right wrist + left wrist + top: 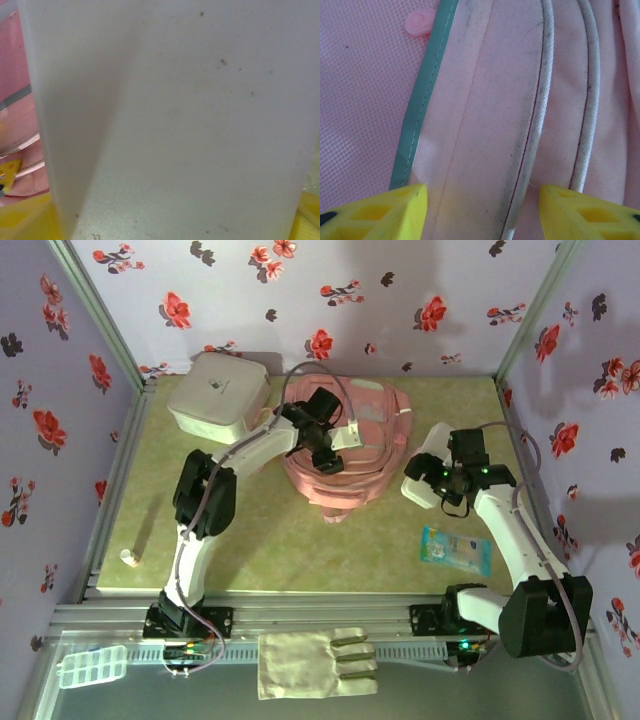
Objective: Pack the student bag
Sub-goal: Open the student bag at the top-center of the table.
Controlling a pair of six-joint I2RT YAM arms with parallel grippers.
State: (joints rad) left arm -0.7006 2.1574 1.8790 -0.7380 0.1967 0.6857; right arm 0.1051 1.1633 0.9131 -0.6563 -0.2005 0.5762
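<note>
Left wrist: left fingers (395,212) apart, straddling bag (485,125) seam, likely to pinch it open; right fingers (20,222) clamp box (175,125), ready for packing.

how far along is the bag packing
Nothing looks packed yet. The left gripper straddles a fold of the student bag, and the right gripper holds a white container beside it. The blue packet and white square box lie outside the bag.
</note>
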